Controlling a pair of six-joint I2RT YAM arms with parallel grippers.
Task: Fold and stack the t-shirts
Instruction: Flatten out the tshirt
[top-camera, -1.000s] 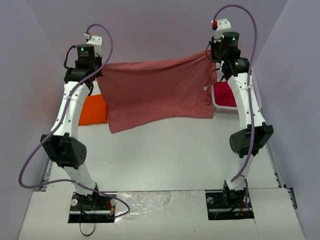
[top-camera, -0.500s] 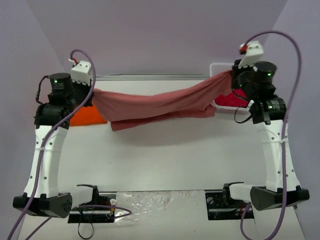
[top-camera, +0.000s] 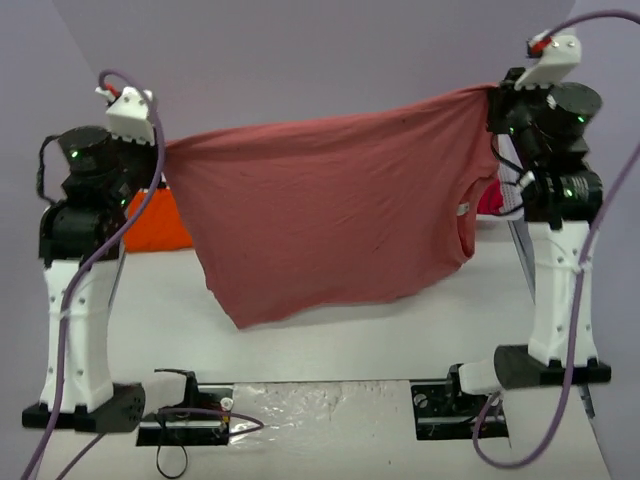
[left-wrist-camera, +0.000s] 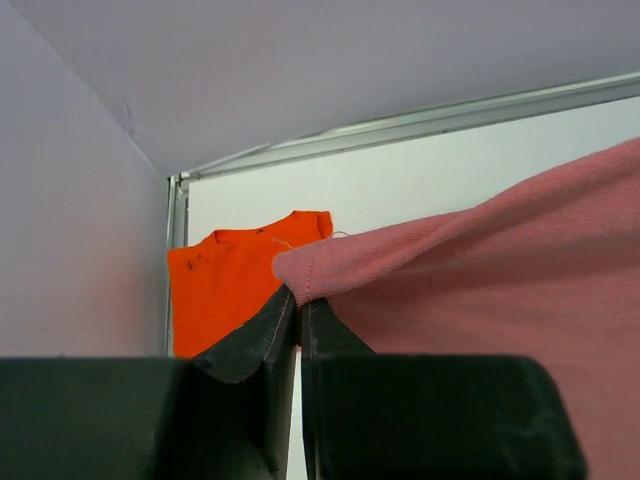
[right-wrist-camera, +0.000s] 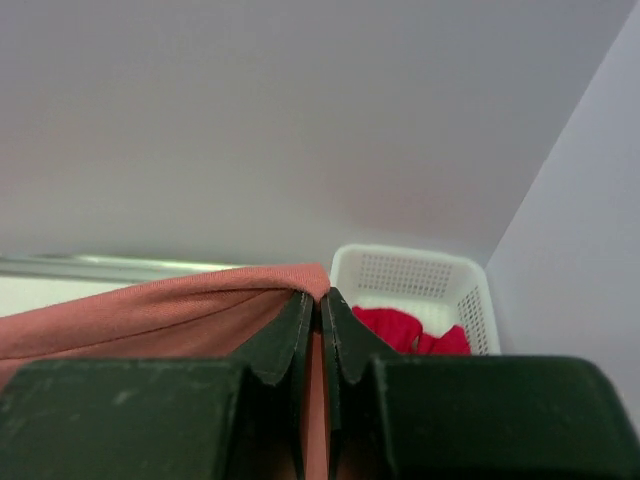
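The large brick-red t-shirt (top-camera: 330, 215) hangs spread in the air between both arms, its lower edge above the table. My left gripper (top-camera: 160, 152) is shut on its left top corner (left-wrist-camera: 300, 275). My right gripper (top-camera: 492, 98) is shut on its right top corner (right-wrist-camera: 310, 280). The left wrist view shows my left gripper (left-wrist-camera: 298, 300) and the right wrist view my right gripper (right-wrist-camera: 320, 298), each pinching cloth. The orange t-shirt (top-camera: 158, 222) (left-wrist-camera: 230, 285) lies flat at the back left of the table. The crimson t-shirt (right-wrist-camera: 410, 328) sits crumpled in a white basket.
The white perforated basket (right-wrist-camera: 410, 272) stands in the back right corner by the wall. Grey walls enclose the table (top-camera: 380, 330) on three sides. Both arm bases sit at the near edge.
Both grippers rose and drew further apart, lifting the brick-red t-shirt off the table. It went from a sagging band to a wide hanging sheet.
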